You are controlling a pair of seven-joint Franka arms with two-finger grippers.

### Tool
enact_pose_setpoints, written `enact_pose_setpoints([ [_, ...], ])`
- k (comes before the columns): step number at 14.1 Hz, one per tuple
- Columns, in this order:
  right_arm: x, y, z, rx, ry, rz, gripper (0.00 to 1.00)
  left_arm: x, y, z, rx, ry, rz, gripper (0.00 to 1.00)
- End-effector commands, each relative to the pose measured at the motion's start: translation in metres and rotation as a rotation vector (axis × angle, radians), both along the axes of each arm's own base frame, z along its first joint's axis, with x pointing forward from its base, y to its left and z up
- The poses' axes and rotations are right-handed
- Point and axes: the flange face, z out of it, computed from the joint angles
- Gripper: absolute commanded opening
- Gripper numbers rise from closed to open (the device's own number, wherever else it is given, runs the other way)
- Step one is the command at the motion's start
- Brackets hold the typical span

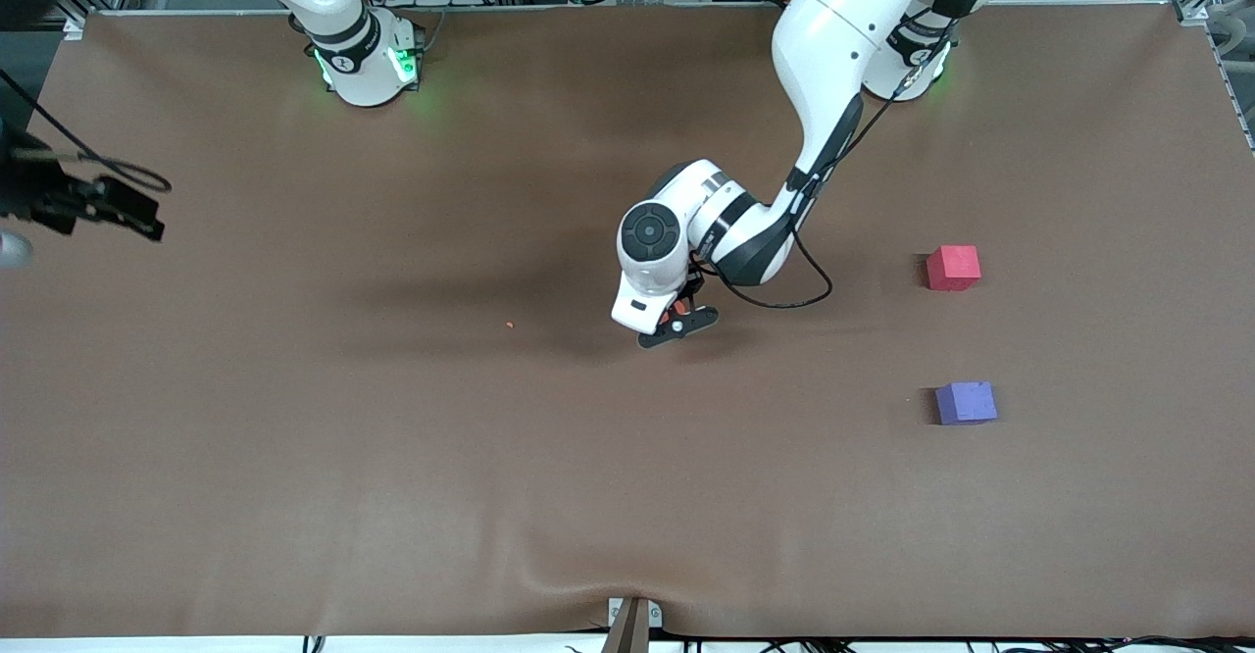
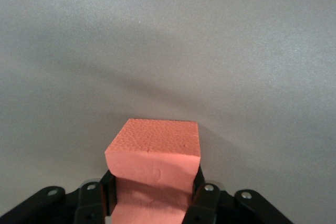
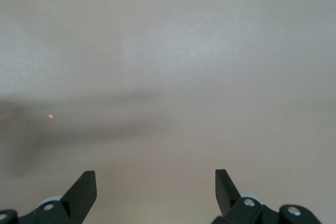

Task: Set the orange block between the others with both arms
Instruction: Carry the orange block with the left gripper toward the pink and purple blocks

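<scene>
My left gripper (image 2: 154, 192) is shut on the orange block (image 2: 155, 150), and its black fingers (image 2: 201, 190) press into the block's two sides and dent the foam. In the front view the left gripper (image 1: 678, 327) is low at the middle of the table, and the hand hides most of the block. The pinkish-red cube (image 1: 953, 268) and the purple cube (image 1: 966, 403) sit apart toward the left arm's end, the purple one nearer the front camera. My right gripper (image 3: 155, 174) is open with nothing in it, moving high over the right arm's end (image 1: 137, 214).
A brown mat (image 1: 392, 457) covers the whole table. A tiny orange crumb (image 1: 509, 323) lies on it between the two grippers, and the crumb (image 3: 51, 116) also shows in the right wrist view. A bracket (image 1: 632, 624) sticks up at the table's front edge.
</scene>
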Motion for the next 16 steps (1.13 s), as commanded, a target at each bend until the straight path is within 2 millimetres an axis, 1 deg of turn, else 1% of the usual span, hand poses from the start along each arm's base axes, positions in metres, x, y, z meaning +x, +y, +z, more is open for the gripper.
enact_pose_setpoints([
  [1,-0.01,0.001,0.015,-0.013,0.016,0.003,1.0,0.032,0.03,0.036,-0.025,-0.029,0.003,0.0],
  [2,-0.01,0.001,0.02,-0.012,0.01,0.004,1.0,0.049,0.05,0.059,-0.031,-0.029,-0.011,0.0],
  [3,-0.012,-0.003,0.024,-0.01,0.002,-0.003,1.0,0.064,0.074,0.087,-0.041,-0.029,-0.022,0.0],
  [4,-0.016,-0.006,0.03,0.006,-0.007,-0.007,1.0,0.078,0.099,0.112,-0.05,-0.027,-0.045,0.0],
  [5,-0.021,-0.005,0.037,0.019,-0.02,0.002,1.0,0.088,0.125,0.129,-0.045,-0.011,-0.085,0.0],
  [6,-0.022,-0.005,0.039,0.019,-0.02,0.002,1.0,0.097,0.152,0.147,-0.038,0.008,-0.126,0.0],
  [7,-0.024,-0.004,0.04,0.019,-0.019,0.002,1.0,0.107,0.185,0.162,-0.035,0.028,-0.157,0.0],
  [8,-0.028,-0.004,0.047,0.021,-0.031,0.002,1.0,0.112,0.216,0.173,-0.032,0.055,-0.19,0.0],
  [9,-0.034,-0.007,0.055,0.021,-0.046,-0.002,1.0,0.117,0.255,0.182,-0.037,0.071,-0.229,0.0],
  [10,-0.037,-0.008,0.057,0.021,-0.037,-0.004,1.0,0.119,0.296,0.186,-0.046,0.081,-0.269,0.0],
  [11,-0.04,-0.008,0.056,0.021,-0.021,-0.007,1.0,0.119,0.33,0.184,-0.054,0.098,-0.302,0.0],
  [13,-0.045,-0.002,0.06,0.021,-0.013,-0.008,1.0,0.119,0.385,0.17,-0.062,0.126,-0.324,0.0],
  [14,-0.046,-0.002,0.06,0.021,-0.013,-0.006,1.0,0.119,0.407,0.164,-0.066,0.124,-0.339,0.0],
  [15,-0.046,-0.001,0.059,0.021,-0.008,-0.003,1.0,0.119,0.43,0.153,-0.075,0.115,-0.36,0.0],
  [16,-0.046,-0.001,0.059,0.021,-0.008,-0.003,1.0,0.115,0.446,0.143,-0.081,0.103,-0.375,0.0],
])
